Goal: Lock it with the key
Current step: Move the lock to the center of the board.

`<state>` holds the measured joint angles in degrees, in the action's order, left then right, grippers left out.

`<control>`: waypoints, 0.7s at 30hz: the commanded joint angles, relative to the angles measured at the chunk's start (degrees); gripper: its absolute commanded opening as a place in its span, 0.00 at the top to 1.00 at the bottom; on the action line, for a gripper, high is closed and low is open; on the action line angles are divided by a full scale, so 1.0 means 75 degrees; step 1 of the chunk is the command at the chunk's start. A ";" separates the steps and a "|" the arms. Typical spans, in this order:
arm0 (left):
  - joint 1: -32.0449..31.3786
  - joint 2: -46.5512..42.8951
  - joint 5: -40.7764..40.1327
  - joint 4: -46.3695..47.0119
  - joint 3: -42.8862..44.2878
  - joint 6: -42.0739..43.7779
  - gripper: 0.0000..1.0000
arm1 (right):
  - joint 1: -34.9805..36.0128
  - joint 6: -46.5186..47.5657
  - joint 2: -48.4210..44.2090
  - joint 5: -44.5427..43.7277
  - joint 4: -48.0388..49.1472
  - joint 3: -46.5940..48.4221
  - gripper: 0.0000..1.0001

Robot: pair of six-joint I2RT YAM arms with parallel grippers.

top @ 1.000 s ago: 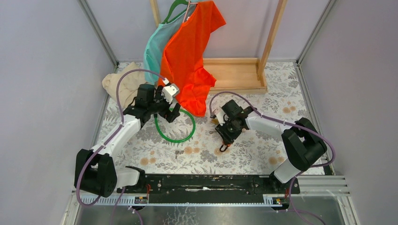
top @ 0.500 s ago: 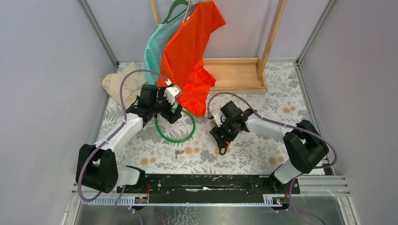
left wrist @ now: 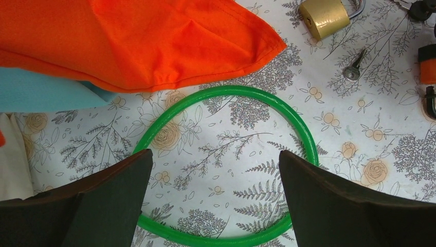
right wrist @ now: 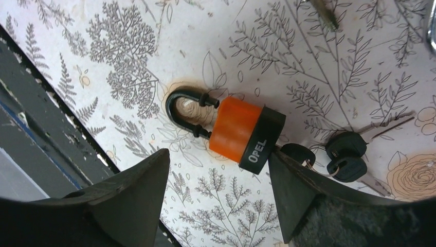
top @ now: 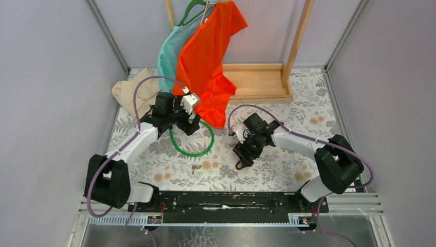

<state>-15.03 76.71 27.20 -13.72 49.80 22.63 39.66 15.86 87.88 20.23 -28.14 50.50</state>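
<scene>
An orange padlock (right wrist: 237,128) with a black shackle (right wrist: 177,105) and a black "OPEL" end lies flat on the floral table. A bunch of black-headed keys (right wrist: 347,154) sits at its black end. One key head touches the lock, and I cannot tell whether it is inserted. My right gripper (right wrist: 218,154) hovers open just short of the lock, holding nothing. From above, only the shackle (top: 239,165) shows below this gripper (top: 246,154). My left gripper (left wrist: 216,154) is wide open above a green ring (left wrist: 303,139), gripping nothing.
A brass padlock (left wrist: 325,16) and a bare metal key (left wrist: 355,67) lie right of the green ring (top: 191,153). An orange shirt (top: 205,56) hangs from a wooden rack (top: 257,82) at the back. A beige cloth (top: 131,92) lies back left.
The right jaws have spread wider. That gripper and the padlock's shackle have shifted slightly left and nearer. The left arm has barely moved.
</scene>
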 commanded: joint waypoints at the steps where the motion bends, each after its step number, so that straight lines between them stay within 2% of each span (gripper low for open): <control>1: -0.0071 0.0052 0.0064 0.0317 0.0253 0.0021 0.00 | 0.0032 0.0676 -0.0291 0.0450 -0.0651 0.0041 0.24; 15: -0.0094 0.0044 0.0046 0.0317 0.0230 -0.0012 0.00 | 0.0032 0.2280 -0.0643 0.1545 -0.1494 0.0028 0.27; 21: -0.0103 0.0002 0.0052 0.0317 0.0207 -0.0009 0.00 | 0.0021 0.2603 -0.0930 0.1187 -0.1276 0.0042 0.25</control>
<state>-15.40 77.21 27.20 -13.72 50.02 22.65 39.66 31.77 84.23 29.17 -37.63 50.26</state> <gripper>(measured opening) 0.998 0.737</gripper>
